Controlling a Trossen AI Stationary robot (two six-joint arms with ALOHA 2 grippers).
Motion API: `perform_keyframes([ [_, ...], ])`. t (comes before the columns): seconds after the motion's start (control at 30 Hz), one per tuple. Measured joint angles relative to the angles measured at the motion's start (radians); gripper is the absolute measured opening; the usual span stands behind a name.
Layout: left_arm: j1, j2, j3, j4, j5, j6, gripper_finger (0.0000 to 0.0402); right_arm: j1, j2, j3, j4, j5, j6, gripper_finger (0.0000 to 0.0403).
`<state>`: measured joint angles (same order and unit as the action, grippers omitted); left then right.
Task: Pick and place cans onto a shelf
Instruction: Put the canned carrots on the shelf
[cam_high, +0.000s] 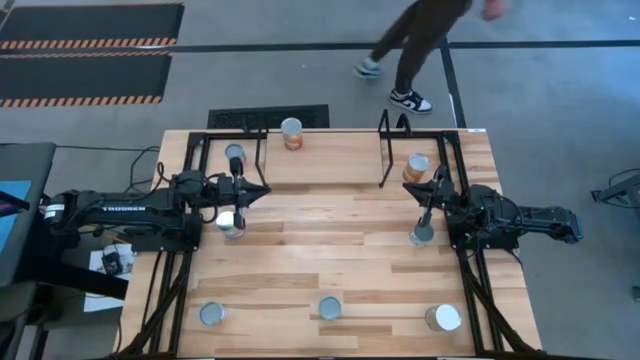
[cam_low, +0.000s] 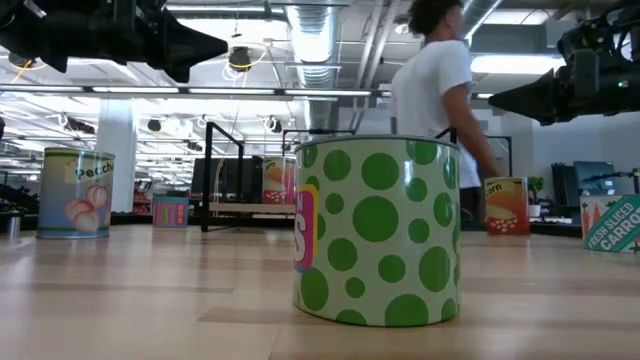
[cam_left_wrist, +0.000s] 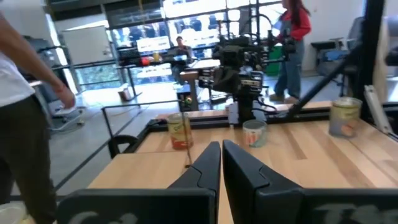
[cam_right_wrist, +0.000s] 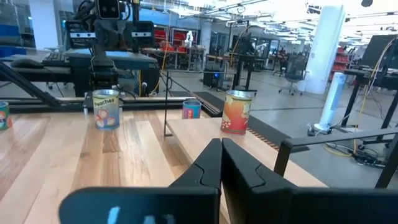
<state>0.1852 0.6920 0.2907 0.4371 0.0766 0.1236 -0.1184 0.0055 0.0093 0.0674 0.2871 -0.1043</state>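
Several cans stand upright on their bases on the wooden table. An orange can (cam_high: 291, 132) (cam_right_wrist: 236, 112) stands on the board of the shelf (cam_high: 320, 160), between its two black upright loops at the table's far middle. A peaches can (cam_high: 230, 222) (cam_right_wrist: 106, 109) stands just near-side of my left gripper (cam_high: 262, 190) (cam_left_wrist: 221, 163), which is shut, level and holds nothing. An orange can (cam_high: 416, 167) and a grey-topped can (cam_high: 422, 234) flank my right gripper (cam_high: 424, 190) (cam_right_wrist: 221, 160), also shut and holding nothing. A green dotted can (cam_low: 378, 230) stands at the near edge.
Further cans stand at the far left (cam_high: 235, 155), near left (cam_high: 211, 314) and near right (cam_high: 442, 318). Black frame tubing (cam_high: 170, 290) runs along both table sides. A person (cam_high: 410, 50) walks on the floor beyond the far edge. Bare wood lies in the table's middle (cam_high: 330, 235).
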Motion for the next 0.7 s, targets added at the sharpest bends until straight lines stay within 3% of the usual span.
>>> perform_keyframes([
  [0.27,0.000,0.001,0.000,0.002,0.007,0.005,0.0008,0.000,0.000,0.000,0.095,-0.010,0.008,0.0027],
  [0.4,0.000,0.001,0.000,-0.001,0.007,-0.006,0.0008,0.016,0.002,0.015,0.097,-0.142,0.027,0.0012],
  [0.47,0.000,0.001,0.000,-0.009,0.007,-0.012,0.0008,0.045,0.015,0.040,0.064,-0.153,0.052,0.0007],
  [0.7,0.000,0.001,0.000,-0.031,0.007,-0.013,0.0008,0.235,0.143,0.128,-0.130,0.023,0.189,0.0004],
])
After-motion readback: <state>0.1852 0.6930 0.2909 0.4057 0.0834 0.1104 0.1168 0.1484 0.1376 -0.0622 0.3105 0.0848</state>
